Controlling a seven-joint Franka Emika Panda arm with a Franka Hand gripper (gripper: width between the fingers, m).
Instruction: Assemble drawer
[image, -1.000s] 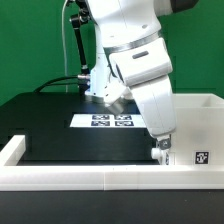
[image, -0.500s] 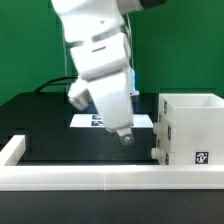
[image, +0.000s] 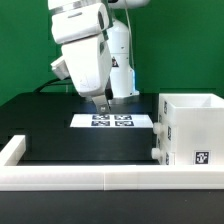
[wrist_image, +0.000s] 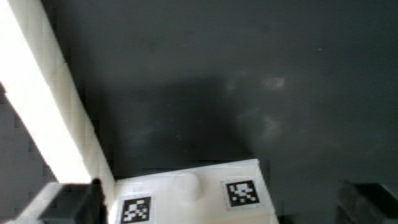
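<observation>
The drawer's tall white housing (image: 190, 128) stands at the exterior view's right, by the front rail, with a square tag (image: 202, 157) on its front face. The two smaller open-top boxes are out of view. My gripper (image: 104, 108) hangs above the table, in front of the marker board (image: 112, 121), well apart from the housing. In the wrist view my gripper (wrist_image: 217, 206) is open and empty. One dark finger (wrist_image: 71, 204) shows at each side, with the housing between and below them.
A low white border rail (image: 90, 176) runs along the table's front and turns back at the exterior view's left (image: 12, 150). It also shows in the wrist view (wrist_image: 45, 100). The table top is black (image: 60, 130). A green wall stands behind.
My gripper has left the housing's left side. It has risen and moved toward the exterior view's left, to above the bare table. The housing has not moved.
</observation>
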